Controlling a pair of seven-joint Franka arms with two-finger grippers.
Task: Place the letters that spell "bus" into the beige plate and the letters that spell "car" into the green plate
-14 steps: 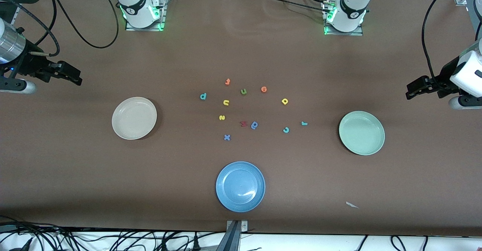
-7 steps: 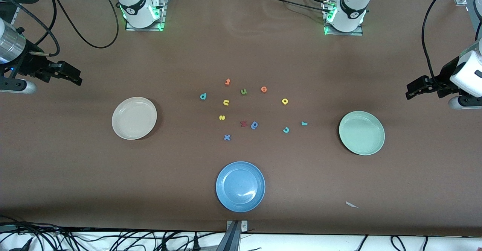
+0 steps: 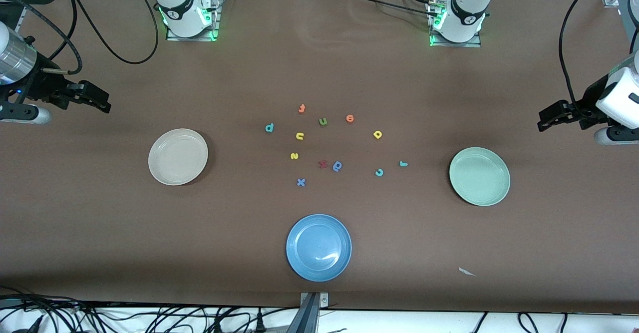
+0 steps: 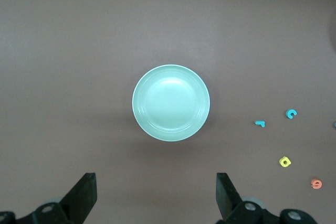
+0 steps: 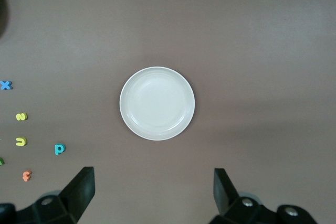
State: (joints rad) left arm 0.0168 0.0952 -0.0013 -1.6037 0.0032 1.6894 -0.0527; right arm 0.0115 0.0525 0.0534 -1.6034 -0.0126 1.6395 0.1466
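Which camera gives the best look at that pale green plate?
The left wrist view: the round pale mint-green plate sits whole at its centre, seen straight from above and largest there. The front view shows it whole but smaller, toward the left arm's end of the table. The right wrist view misses it.

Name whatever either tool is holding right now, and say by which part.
Nothing is held: the left tool and right tool both hang open and empty.

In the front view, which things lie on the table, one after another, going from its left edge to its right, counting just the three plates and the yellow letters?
beige plate → yellow "s" → yellow "u" → blue plate → yellow "a" → green plate
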